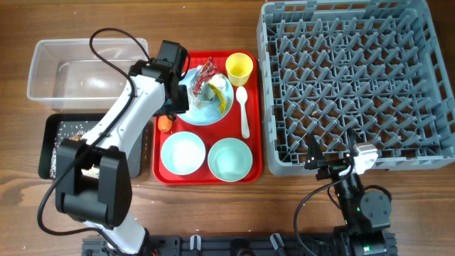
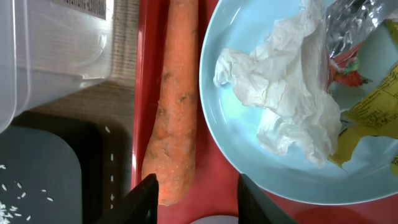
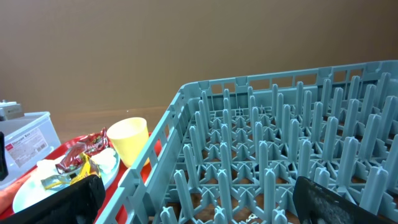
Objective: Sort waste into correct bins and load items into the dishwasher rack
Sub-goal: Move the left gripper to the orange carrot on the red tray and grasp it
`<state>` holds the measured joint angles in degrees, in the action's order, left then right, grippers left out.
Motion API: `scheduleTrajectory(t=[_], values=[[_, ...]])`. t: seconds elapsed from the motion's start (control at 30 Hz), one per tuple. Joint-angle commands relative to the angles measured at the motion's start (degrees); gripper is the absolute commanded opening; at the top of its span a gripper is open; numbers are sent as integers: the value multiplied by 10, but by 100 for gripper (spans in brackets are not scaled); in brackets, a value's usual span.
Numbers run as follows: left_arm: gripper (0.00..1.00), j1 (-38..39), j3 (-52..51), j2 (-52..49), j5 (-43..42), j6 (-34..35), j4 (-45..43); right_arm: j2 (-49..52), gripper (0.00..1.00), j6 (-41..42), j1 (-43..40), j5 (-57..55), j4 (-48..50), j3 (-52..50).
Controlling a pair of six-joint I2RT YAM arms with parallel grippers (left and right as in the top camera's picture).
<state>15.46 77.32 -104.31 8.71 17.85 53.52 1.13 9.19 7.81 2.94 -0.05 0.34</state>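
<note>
Left hand [image 2: 202, 199] released, fingers apart over the thick end of the carrot [image 2: 177, 99] (no clamp). It lies on the red tray [image 2: 144, 93] beside the plate [image 2: 249, 149]. Right hand [image 3: 202, 202] gapes by the dishwasher rack [image 3: 261, 155].

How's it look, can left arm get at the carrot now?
Probably yes. The left pincer hangs over the carrot at its thick end, jaws apart; it lies bare on the tray beside the plate, nothing on top.
</note>
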Motion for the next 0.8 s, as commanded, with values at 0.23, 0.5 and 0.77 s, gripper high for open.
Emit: scheduleTrajectory(t=[0.23, 0.5, 0.77], values=[[41, -21, -5, -9, 9, -42, -13, -1, 100, -1, 0, -3, 2, 0], [43, -21, -33, -9, 10, -42, -53, -1, 100, -1, 0, -3, 2, 0], [43, -21, -78, -9, 14, -44, -100, -1, 100, -1, 0, -3, 2, 0]])
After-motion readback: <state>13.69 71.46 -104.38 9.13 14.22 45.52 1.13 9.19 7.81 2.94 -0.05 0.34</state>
